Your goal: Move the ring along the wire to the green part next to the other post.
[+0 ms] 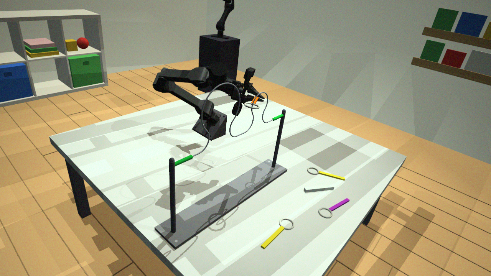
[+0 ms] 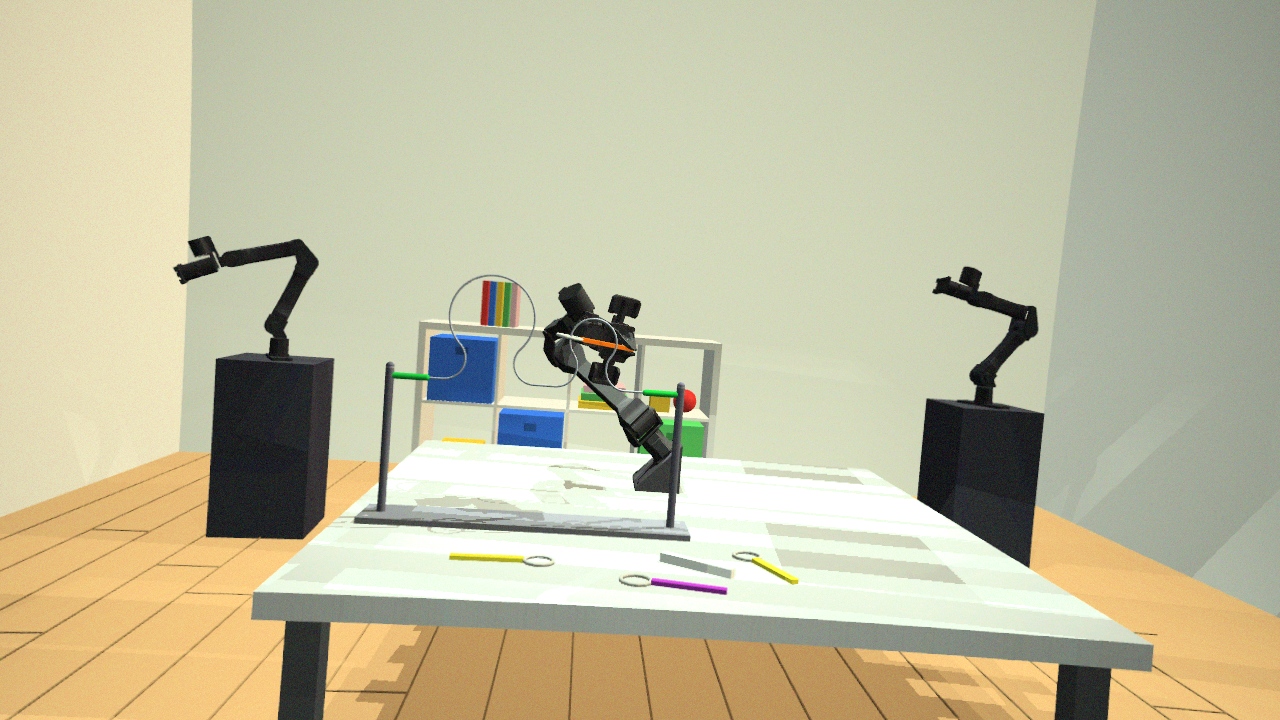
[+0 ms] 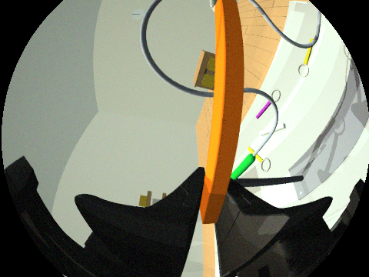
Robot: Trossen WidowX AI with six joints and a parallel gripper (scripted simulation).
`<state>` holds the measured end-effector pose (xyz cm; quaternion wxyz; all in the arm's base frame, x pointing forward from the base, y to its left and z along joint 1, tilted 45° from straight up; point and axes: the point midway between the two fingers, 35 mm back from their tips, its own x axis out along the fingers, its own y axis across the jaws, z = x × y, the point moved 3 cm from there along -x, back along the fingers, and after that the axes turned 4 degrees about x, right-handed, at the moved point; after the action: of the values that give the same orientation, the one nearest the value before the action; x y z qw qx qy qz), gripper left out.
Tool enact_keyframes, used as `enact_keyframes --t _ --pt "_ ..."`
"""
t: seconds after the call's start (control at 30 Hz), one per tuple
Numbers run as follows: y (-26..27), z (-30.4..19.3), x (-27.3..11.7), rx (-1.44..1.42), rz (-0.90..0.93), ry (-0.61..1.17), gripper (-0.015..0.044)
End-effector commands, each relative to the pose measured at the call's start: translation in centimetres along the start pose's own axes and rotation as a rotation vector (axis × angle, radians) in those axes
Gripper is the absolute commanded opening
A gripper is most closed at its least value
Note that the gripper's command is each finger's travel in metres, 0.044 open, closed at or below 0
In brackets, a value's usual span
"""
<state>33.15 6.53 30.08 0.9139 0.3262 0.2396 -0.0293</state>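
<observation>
Claw shut on orange handle, w/ handle btwn fingers. Ring up at grey wire, approx 10 o'clock of nearest green sleeve, top view; contact w/ wire: can't tell. Purple-handled spare on tbl, approx 5 o'clock of claw, same view.

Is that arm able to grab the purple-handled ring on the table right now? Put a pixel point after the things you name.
Probably not: its gripper [image 1: 263,99] [image 3: 207,172] is shut on the orange handle [image 1: 255,100] [image 2: 606,343] [image 3: 227,96], and the wire and posts seem to stand between.
</observation>
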Motion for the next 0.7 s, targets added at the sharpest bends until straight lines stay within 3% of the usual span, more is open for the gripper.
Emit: enact_keyframes --t 0.0,0.67 --pt "-0.5 -0.1 0.1 -0.084 -0.045 -0.01 -0.015" --pt "-2.8 0.5 0.2 -0.473 -0.258 -0.074 -0.015"
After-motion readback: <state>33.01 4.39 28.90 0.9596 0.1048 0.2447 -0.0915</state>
